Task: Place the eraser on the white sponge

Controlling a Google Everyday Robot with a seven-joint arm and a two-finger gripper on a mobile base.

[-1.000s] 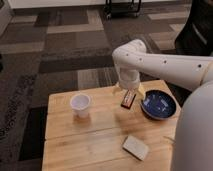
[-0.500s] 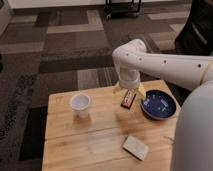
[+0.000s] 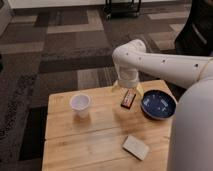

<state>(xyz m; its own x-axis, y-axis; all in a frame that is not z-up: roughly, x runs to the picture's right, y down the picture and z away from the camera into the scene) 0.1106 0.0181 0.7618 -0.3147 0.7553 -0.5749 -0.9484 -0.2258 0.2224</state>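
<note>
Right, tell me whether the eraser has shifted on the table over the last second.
No. The eraser lies in the same spot between the white cup and the blue bowl, with the gripper high above it.

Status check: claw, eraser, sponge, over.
Claw high above the eraser. Eraser on table, between cup and blue bowl. White sponge unobstructed, near front edge.

Wooden tabletop [image 3: 65, 145] with four items resting on it: white cup [image 3: 80, 105] towards the left edge; eraser [image 3: 128, 98] near the far edge, under the gripper [image 3: 127, 90]; blue bowl [image 3: 158, 104] at the right edge; white sponge [image 3: 136, 147] near the front-right corner.
</note>
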